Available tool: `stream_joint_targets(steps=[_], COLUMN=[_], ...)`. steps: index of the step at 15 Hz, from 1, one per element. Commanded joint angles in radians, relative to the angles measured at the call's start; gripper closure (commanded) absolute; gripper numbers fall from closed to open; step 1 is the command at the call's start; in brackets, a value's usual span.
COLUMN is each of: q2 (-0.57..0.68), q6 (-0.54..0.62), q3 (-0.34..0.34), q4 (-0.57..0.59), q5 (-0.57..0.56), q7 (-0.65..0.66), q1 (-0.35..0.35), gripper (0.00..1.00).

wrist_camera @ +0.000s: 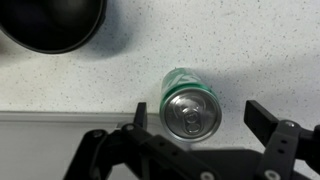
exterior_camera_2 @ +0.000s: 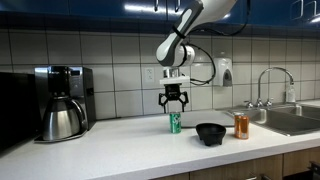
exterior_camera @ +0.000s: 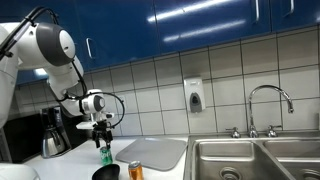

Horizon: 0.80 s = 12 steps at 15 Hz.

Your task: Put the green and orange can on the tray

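Observation:
The green can (exterior_camera: 105,155) stands upright on the white counter; it also shows in the other exterior view (exterior_camera_2: 175,122) and from above in the wrist view (wrist_camera: 190,105). My gripper (exterior_camera: 103,138) (exterior_camera_2: 174,103) (wrist_camera: 200,118) hangs directly over it, open, with a finger on each side of the can top and not touching it. The orange can (exterior_camera: 136,170) (exterior_camera_2: 241,126) stands upright beside a low black dish. The pale grey tray (exterior_camera: 160,152) lies flat on the counter next to the sink, with nothing on it.
A low black round dish (exterior_camera: 106,174) (exterior_camera_2: 211,133) (wrist_camera: 50,25) sits close to the green can. A coffee maker with a steel pot (exterior_camera_2: 62,103) (exterior_camera: 52,132) stands at the counter's end. Steel sink basins (exterior_camera: 250,160) (exterior_camera_2: 290,118) with a tap lie beyond the tray.

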Motion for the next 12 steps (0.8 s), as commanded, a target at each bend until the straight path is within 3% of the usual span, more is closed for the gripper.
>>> stream_joint_targets(steps=[1,12], q2=[0.004,0.066], q6=[-0.04,-0.018], q3=[-0.023,-0.027], q4=[0.022,0.04], q5=[-0.013,-0.002], q7=[-0.014,-0.044], q1=[0.012,0.019], gripper=[0.0,0.0])
